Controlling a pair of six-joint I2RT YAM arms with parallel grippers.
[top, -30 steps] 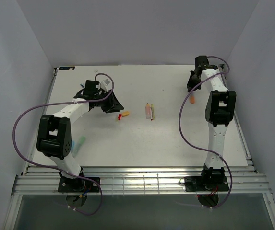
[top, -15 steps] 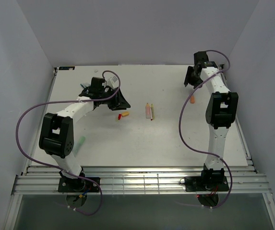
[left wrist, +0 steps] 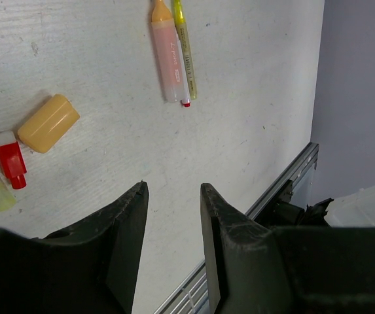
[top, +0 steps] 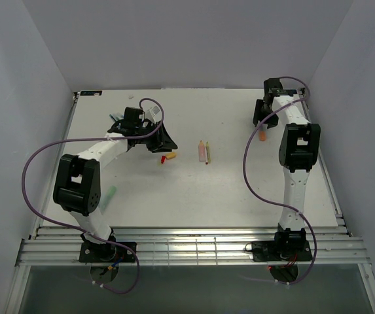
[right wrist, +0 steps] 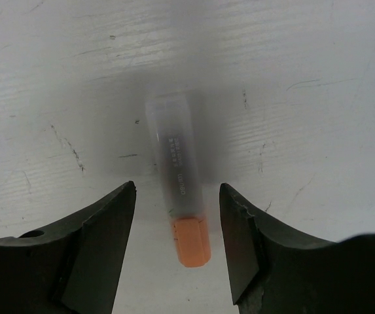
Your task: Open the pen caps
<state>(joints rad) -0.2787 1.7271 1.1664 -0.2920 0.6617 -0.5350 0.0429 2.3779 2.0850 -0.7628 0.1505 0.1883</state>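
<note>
Right claw (right wrist: pixel 177 190) gapes astride one orange-capped pen (right wrist: pixel 174 144) near the table's (top: pixel 239 190) far-right edge — left claw (left wrist: pixel 173 190) released, empty, beside three loose caps (left wrist: pixel 48 122), three pens (left wrist: pixel 167 59) beyond.

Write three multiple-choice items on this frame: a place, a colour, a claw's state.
1. Where does the orange-capped pen lie?
A) on the table, between the fingers of the right claw
B) upright in a cup
C) on the metal rail
2. What colour is the outer slim pen beside the pink highlighter?
A) blue
B) yellow
C) black
3. How is the left claw?
A) shut on a red cap
B) open, holding nothing
C) shut, empty
1 A: the right wrist view shows it flat between the spread fingers.
2 B: it is yellow along its length.
3 B: bare table shows through its gap.
</note>
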